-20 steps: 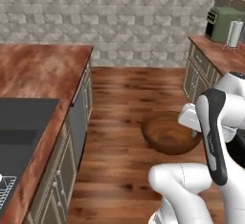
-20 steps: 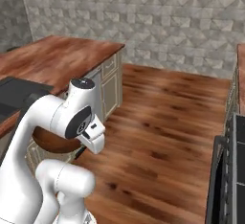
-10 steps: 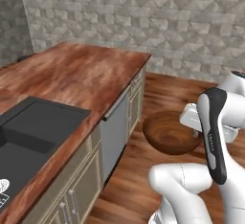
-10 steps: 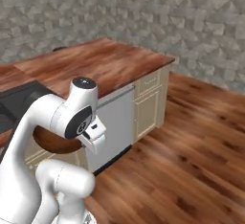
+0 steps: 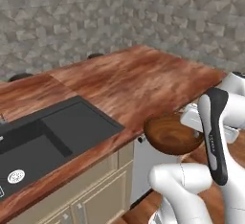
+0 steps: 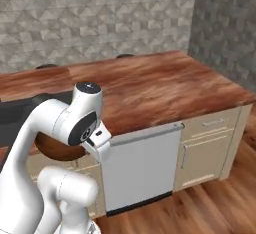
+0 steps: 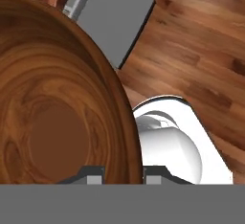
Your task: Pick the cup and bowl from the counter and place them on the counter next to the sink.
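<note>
Just off the counter (image 5: 143, 79) edge, the hand (image 7: 123, 173) apparently pinches the bowl (image 5: 172, 134) rim, held level.

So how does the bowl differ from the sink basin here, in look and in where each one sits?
The bowl is round, shallow and dark brown with wood grain; the sink is rectangular, black and matte. The bowl is held in the air by its rim, off the counter's front edge, while the sink is set into the counter. The bowl looks much smaller than the sink. Both are hollows, the bowl empty and the sink with a white wire rack in it, as far as the views show.
</note>
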Robot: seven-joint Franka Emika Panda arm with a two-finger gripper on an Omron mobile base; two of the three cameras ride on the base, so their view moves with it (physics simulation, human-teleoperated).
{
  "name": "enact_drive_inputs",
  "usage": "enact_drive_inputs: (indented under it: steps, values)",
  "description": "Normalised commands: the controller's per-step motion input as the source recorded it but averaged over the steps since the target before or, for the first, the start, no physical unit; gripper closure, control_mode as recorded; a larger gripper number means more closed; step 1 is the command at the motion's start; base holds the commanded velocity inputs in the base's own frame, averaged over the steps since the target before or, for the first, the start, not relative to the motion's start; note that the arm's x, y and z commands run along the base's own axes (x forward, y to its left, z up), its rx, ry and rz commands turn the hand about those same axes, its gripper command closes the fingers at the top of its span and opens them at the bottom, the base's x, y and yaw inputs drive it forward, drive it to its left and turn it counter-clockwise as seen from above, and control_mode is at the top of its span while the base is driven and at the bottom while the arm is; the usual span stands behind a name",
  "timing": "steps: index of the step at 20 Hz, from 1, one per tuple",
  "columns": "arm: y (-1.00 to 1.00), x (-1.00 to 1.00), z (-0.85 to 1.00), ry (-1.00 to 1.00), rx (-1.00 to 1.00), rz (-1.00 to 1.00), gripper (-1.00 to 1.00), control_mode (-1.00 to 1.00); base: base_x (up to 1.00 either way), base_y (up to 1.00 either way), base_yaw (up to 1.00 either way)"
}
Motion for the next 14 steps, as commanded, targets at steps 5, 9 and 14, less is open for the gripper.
enact_drive_inputs:
  steps: [5, 9, 14]
  values:
    - [0.00, 0.00, 0.00, 0.00, 0.00, 0.00, 1.00, 1.00, 1.00, -0.33, 0.74]
    - [0.00, 0.00, 0.00, 0.00, 0.00, 0.00, 1.00, 1.00, 0.99, -0.52, 0.52]
    - [0.00, 0.00, 0.00, 0.00, 0.00, 0.00, 1.00, 1.00, 0.34, -0.16, 0.15]
